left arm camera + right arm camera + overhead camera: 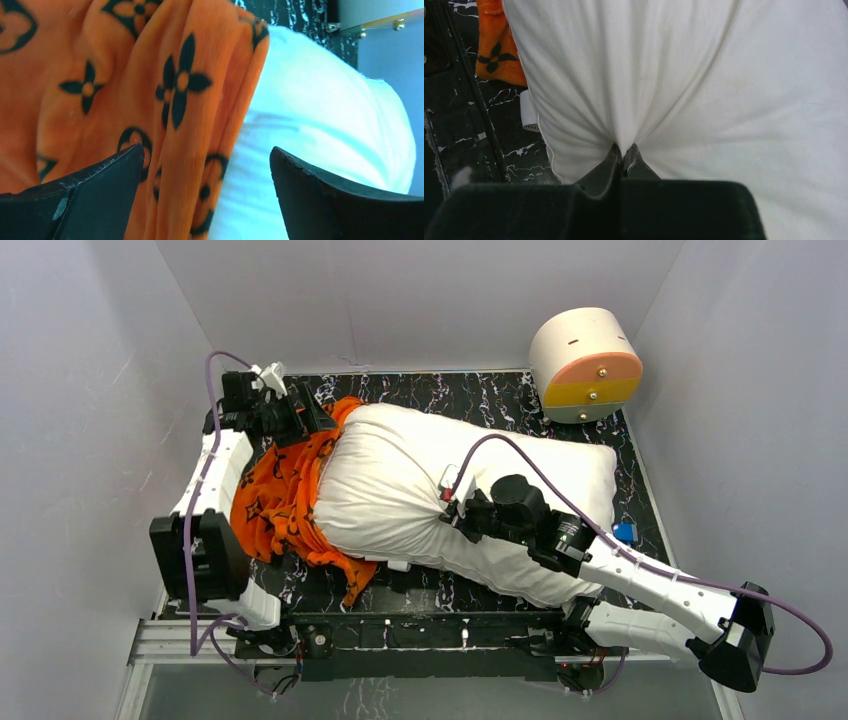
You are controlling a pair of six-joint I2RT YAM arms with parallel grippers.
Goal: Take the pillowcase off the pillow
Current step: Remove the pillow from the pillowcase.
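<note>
In the top view the pillow's (400, 480) left end is hidden inside the pillowcase (275, 495), and the right arm (640, 570) covers part of its lower right side. In the left wrist view the pillowcase runs off the left, top and bottom edges. At middle left of the right wrist view, a small white tag (529, 112) sits half hidden behind the pillow's edge.

In my top view the plump white pillow (400, 480) lies slantwise across the middle of the frame, almost wholly bare. The orange pillowcase (275, 495), printed with dark flowers, sits crumpled at its left end, covering only that end.
</note>
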